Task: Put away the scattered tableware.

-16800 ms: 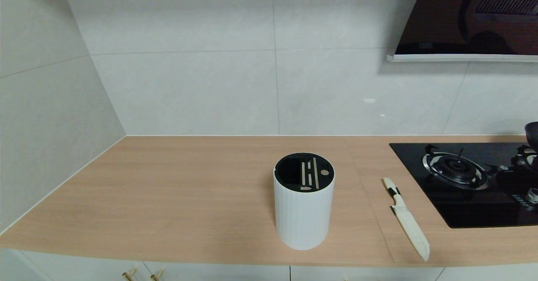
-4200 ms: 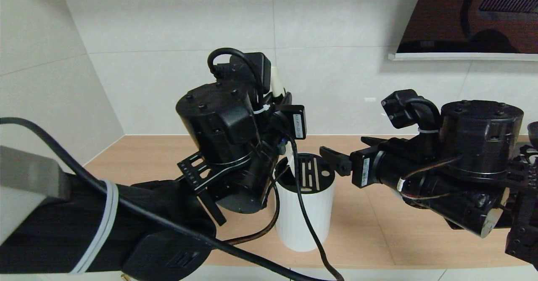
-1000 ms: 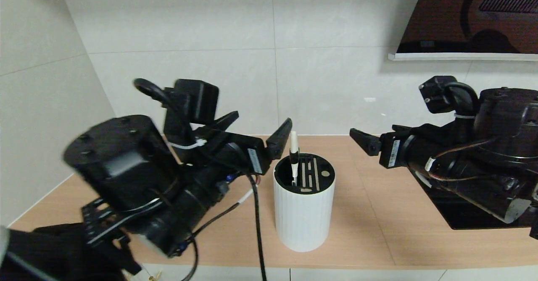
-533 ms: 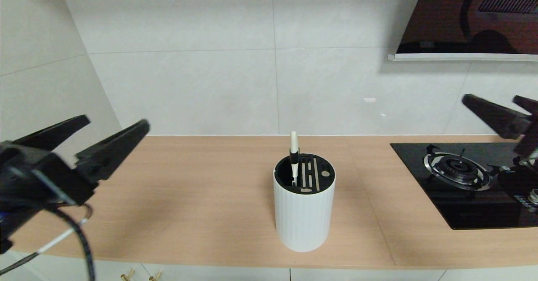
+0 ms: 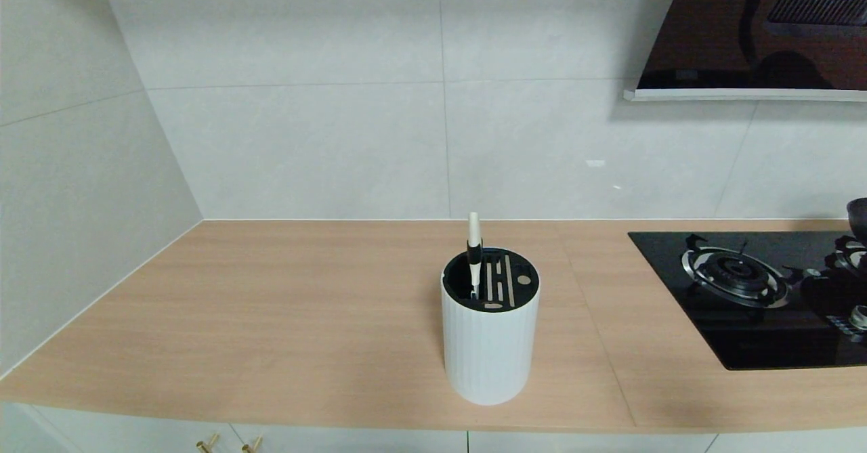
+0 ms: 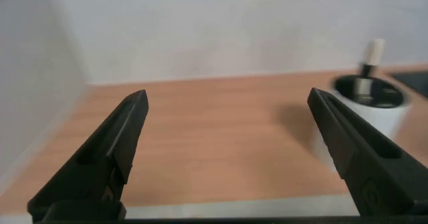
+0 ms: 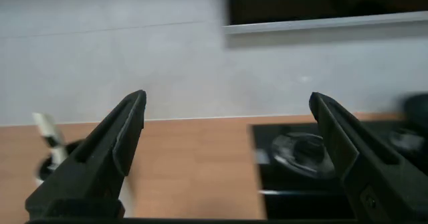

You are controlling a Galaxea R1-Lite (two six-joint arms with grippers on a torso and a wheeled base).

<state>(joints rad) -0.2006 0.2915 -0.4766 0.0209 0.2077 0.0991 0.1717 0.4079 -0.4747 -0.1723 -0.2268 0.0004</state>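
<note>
- Pale grey tiled wall (image 5: 339, 121), matt with thin joints, backs a wood-grain desk (image 5: 305, 317) with a smooth, flat face.
- Landmark: the holder (image 5: 489, 351), a white upright cylinder with fine vertical ribs. Its black top insert is cut with narrow slots, one round hole and a wide opening.
- Task item: the knife (image 5: 473, 236) stands blade-down in the holder's left half. The cream handle with its black collar rises near upright above the insert. Whether it sits in the first slot or the wide opening beside it, I cannot tell.
- My left pincer (image 6: 226, 100) is spread wide and carries nothing, well apart from the holder on its left.
- My right pincer (image 7: 226, 98) is likewise spread wide and unladen, well apart from the holder on its hob side.
- A glossy black glass hob (image 5: 745, 297) with a metal burner ring lies to the holder's right, and a dark glossy hood (image 5: 758, 26) hangs above it.
- Judgement: the knife is stowed, so the step in hand is clearing off and checking.
- Recommendation: keep both pincers off the protruding handle. A tall, narrow holder on a smooth desk would likely tip if nudged near its top.
</note>
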